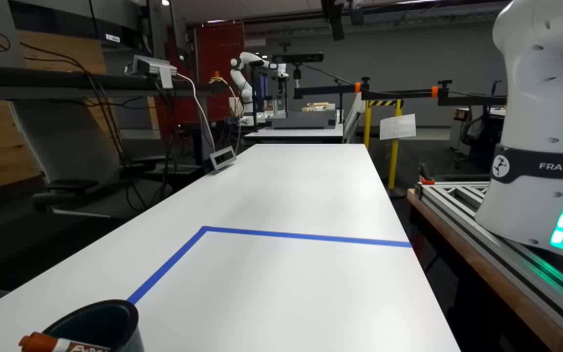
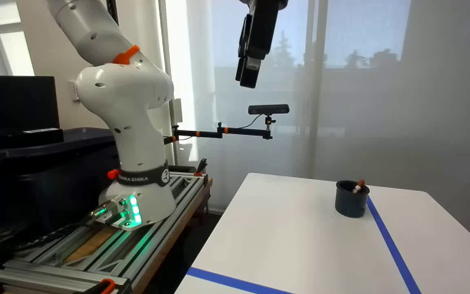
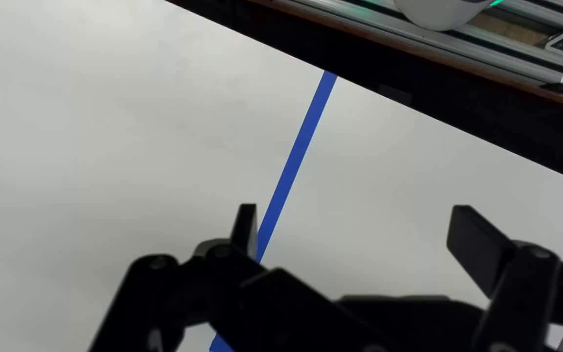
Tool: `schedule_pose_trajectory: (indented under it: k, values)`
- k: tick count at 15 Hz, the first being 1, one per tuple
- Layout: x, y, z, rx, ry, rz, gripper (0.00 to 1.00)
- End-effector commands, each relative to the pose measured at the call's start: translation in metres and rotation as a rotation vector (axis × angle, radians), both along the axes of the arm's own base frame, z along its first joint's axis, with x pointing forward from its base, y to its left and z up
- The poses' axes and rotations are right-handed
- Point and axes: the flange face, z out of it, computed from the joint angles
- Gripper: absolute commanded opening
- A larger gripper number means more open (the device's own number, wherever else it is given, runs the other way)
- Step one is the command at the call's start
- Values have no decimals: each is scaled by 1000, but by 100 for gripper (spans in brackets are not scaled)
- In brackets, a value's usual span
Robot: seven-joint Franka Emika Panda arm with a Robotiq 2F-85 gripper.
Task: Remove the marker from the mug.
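The dark navy-black mug [image 2: 350, 205] stands upright on the white table, beside a blue tape line, in an exterior view. It also shows, cut off by the bottom edge, in an exterior view [image 1: 134, 337]. The marker [image 2: 358, 187] leans inside the mug with its reddish-brown end sticking out above the rim. Its orange-red and whitish end also shows in an exterior view [image 1: 56, 343]. My gripper [image 2: 246, 73] hangs high above the table, well apart from the mug. In the wrist view the gripper [image 3: 353, 220] is open with nothing between its fingers. Mug and marker are out of the wrist view.
Blue tape lines [image 2: 394, 245] run across the white table [image 2: 292, 232]. A camera on a black boom [image 2: 268, 109] stands behind the table. A small grey device [image 1: 223, 158] sits at the table's edge. The robot's metal base rails [image 2: 169, 220] run alongside, past a dark gap.
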Motion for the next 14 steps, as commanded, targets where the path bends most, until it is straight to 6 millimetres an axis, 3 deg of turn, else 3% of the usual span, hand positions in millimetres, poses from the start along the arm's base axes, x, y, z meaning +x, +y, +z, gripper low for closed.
schedule_pose_trajectory:
  k: [1, 7, 14]
  values:
    - [0, 0, 0, 0, 0, 0, 100]
    - [0, 0, 1, 0, 0, 0, 100]
    - [55, 16, -34, 154, -111, 83, 100]
